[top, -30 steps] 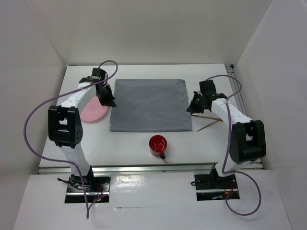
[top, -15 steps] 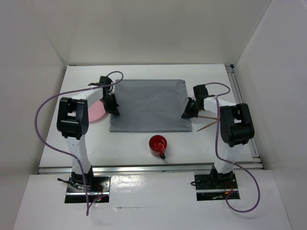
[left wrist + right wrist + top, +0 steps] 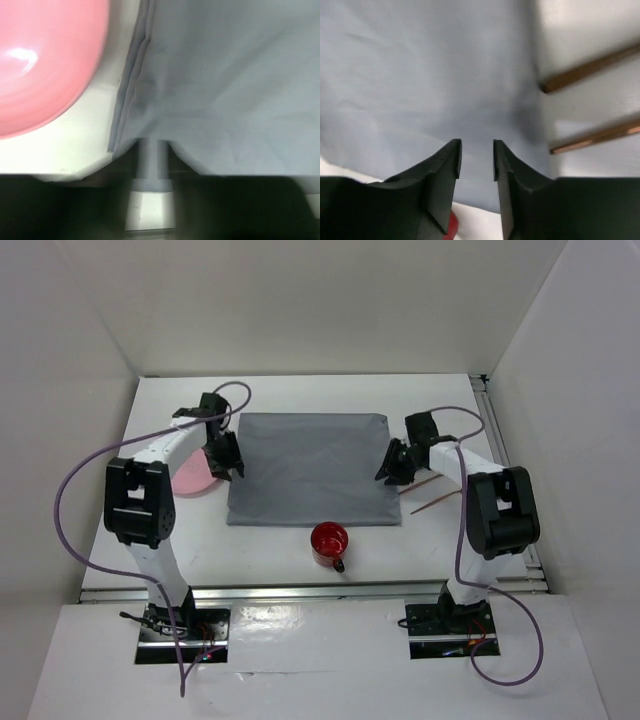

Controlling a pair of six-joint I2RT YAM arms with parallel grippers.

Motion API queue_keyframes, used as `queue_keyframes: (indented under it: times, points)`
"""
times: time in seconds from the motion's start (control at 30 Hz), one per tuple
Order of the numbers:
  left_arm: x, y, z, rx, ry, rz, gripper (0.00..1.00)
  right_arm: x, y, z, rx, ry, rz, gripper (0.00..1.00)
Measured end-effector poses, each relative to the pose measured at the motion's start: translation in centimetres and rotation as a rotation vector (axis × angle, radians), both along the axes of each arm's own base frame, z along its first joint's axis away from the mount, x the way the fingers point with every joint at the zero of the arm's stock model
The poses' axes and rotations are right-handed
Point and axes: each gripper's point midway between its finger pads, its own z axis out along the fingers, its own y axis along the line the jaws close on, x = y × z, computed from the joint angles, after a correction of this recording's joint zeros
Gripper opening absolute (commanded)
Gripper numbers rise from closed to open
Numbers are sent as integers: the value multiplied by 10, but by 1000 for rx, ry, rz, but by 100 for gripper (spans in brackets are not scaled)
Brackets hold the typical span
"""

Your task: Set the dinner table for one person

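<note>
the step in hand looks like squaring the grey cloth (image 3: pixel 310 468) mid dinner table (image 3: pixel 430 390); next should come fetching the pink plate (image 3: pixel 188 478). both arms reach forward, wrists tipped down. left gripper (image 3: pixel 226 466) has let go of the cloth's left hem; right gripper (image 3: pixel 386 474) jaws stand narrowly apart over its right edge
</note>
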Motion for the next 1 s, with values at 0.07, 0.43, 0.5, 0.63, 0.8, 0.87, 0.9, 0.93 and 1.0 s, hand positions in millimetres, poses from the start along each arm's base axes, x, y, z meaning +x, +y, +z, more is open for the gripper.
queue_keyframes:
  times: [0.07, 0.43, 0.5, 0.63, 0.8, 0.87, 0.9, 0.93, 1.0]
  points:
    - [11, 5, 25, 20, -66, 25, 76, 15, 6, 23, 19, -61, 15, 59]
    - [4, 144, 58, -8, -154, 535, 84, 32, 30, 122, 103, -313, 89, 74]
    - [-6, 153, 49, -14, -115, 592, 84, 28, 31, 118, 105, -301, 92, 74]
    - [-11, 157, 35, -27, -77, 648, 79, 22, 30, 112, 102, -275, 94, 76]
    - [-10, 157, 2, -46, -6, 678, 68, 15, 28, 110, 95, -263, 91, 76]
    - [-13, 156, -11, -51, 31, 689, 64, 13, 26, 112, 90, -267, 89, 76]
    - [-14, 156, -16, -53, 45, 692, 62, 11, 25, 114, 88, -270, 88, 76]
    - [-15, 156, -20, -54, 54, 694, 62, 10, 24, 117, 85, -277, 85, 77]
    - [-17, 155, -25, -55, 65, 703, 47, 8, 23, 121, 81, -286, 81, 79]
